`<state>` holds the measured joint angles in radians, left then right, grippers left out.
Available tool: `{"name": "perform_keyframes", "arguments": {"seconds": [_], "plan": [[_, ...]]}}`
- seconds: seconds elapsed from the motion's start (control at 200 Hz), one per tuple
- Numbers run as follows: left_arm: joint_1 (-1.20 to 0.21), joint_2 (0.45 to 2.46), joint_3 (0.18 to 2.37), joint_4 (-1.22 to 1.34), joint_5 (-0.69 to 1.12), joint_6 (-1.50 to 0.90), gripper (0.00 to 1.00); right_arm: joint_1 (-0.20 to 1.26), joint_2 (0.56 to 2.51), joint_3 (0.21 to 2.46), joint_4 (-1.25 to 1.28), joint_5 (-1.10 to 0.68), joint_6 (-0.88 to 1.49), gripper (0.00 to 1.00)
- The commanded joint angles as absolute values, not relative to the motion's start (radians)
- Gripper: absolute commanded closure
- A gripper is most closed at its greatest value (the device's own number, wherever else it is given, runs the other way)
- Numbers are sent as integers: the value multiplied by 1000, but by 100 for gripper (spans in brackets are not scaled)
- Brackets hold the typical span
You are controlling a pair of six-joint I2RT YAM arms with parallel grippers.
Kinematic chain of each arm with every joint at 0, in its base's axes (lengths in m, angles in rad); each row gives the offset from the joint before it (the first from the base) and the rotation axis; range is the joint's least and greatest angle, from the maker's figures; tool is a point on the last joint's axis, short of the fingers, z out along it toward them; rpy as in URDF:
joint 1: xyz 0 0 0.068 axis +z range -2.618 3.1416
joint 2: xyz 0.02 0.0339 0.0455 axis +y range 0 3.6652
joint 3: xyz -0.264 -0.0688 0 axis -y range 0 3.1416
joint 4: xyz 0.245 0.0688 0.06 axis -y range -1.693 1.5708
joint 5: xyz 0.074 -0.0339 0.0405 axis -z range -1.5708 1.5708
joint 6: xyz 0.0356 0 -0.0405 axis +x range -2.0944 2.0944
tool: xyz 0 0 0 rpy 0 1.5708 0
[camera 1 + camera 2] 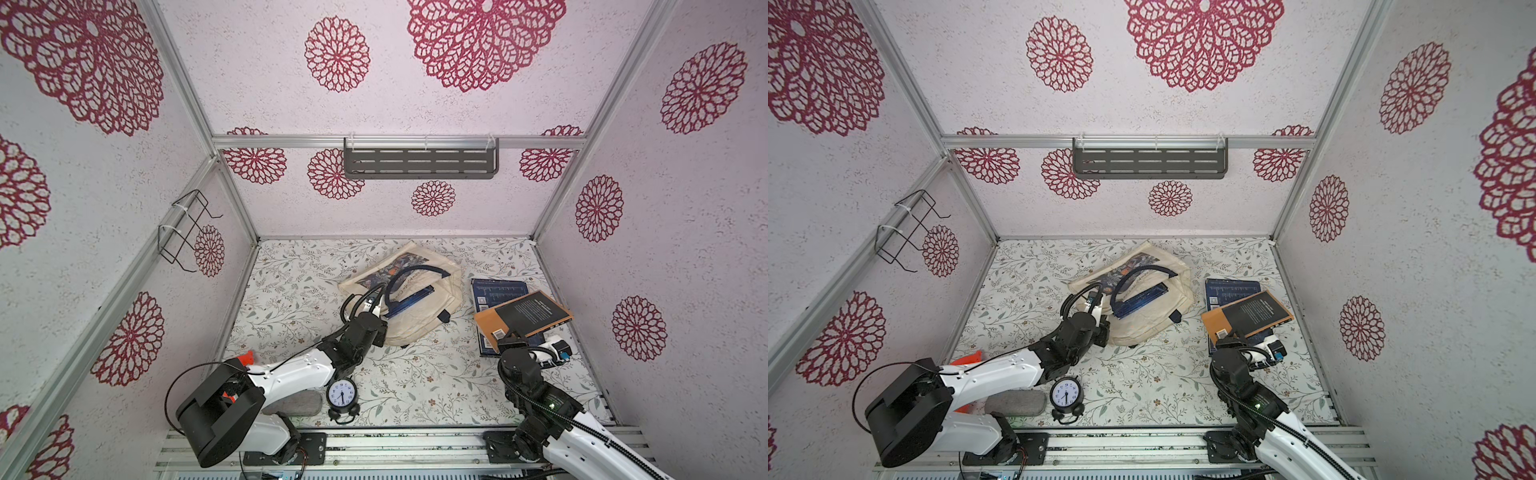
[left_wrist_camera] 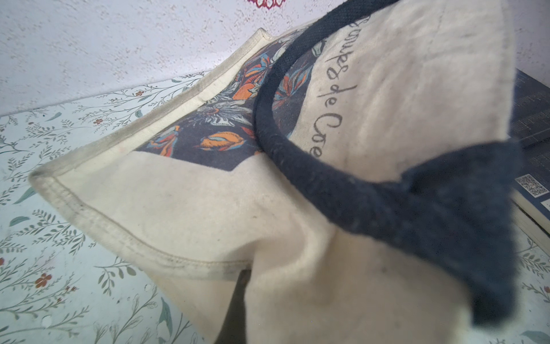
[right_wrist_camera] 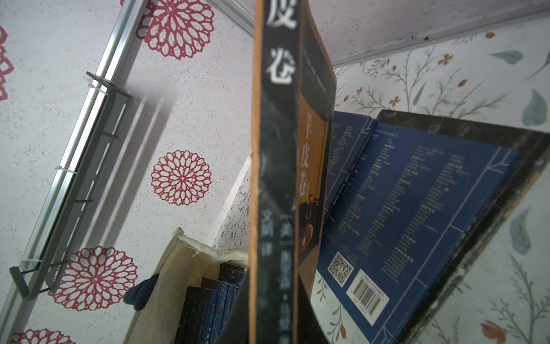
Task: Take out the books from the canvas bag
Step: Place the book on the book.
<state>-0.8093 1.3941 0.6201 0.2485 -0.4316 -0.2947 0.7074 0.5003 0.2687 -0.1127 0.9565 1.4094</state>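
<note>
**Canvas bag and books.** One canvas bag [image 1: 419, 328] is shown lying at the middle of the surface [image 1: 415, 378]. Its cloth is clamped between the closed left jaws. Script reading "…de Coe…" is printed on it. Further books [image 3: 208, 300] are seen inside its mouth, but their number cannot be told. One black-and-orange book [image 1: 525, 313], lettered "羊皮卷" and "文娟 译", is held tilted in the closed right jaws. Below it, right of the bag, navy books [image 1: 498, 291], apparently two, are laid. A QR code and a barcode are borne by one of them.
</note>
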Motion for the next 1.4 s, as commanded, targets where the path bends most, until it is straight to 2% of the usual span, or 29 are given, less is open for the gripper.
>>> {"name": "perform_keyframes", "arguments": {"seconds": [0.0,0.26,0.64,0.741,0.841,0.881,1.341,1.396], "plan": [[-820,1407,647,261,-439,-287,100,703,519,273,-135,1040,1580,100],[-820,1405,647,259,-439,-286,100,693,597,278,-283,1026,1812,100],[-822,1405,649,256,-436,-285,100,648,730,252,-337,878,1996,100],[-821,1407,650,256,-436,-285,100,639,754,253,-329,867,2005,96],[-824,1409,652,256,-434,-285,100,625,779,255,-314,860,2011,96],[-822,1409,652,255,-434,-285,100,616,791,255,-308,855,2010,100],[-826,1407,652,253,-436,-282,100,503,929,241,-137,751,1963,100],[-827,1409,653,253,-436,-281,100,492,943,238,-113,742,1951,98]]}}
